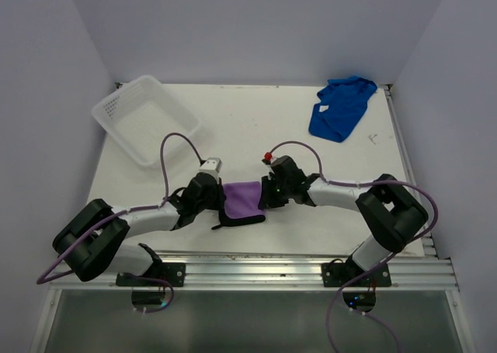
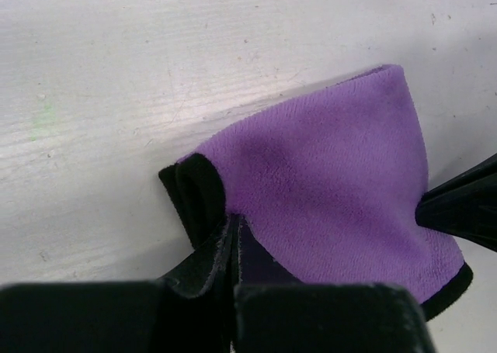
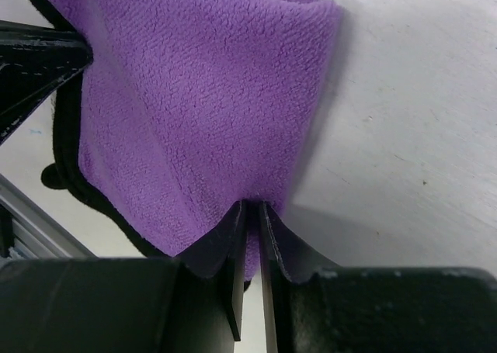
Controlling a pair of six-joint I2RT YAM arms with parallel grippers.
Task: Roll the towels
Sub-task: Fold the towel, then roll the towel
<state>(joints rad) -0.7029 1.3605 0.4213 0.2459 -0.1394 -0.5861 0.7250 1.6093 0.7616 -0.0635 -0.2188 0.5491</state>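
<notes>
Left pincer (image 2: 235, 225) and right pincer (image 3: 252, 209) clamp opposite edges of the purple towel (image 1: 245, 198) at the tabletop's (image 1: 256, 128) front; equal tension should roll it tight. Blue towel (image 1: 339, 109) lies back right.

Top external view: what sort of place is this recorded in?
Probably a lab robot test cell: a white table boxed in by plain pale walls, an aluminium mounting rail at its near edge, and simple props on it: a white basket, a purple towel, a blue towel.
</notes>
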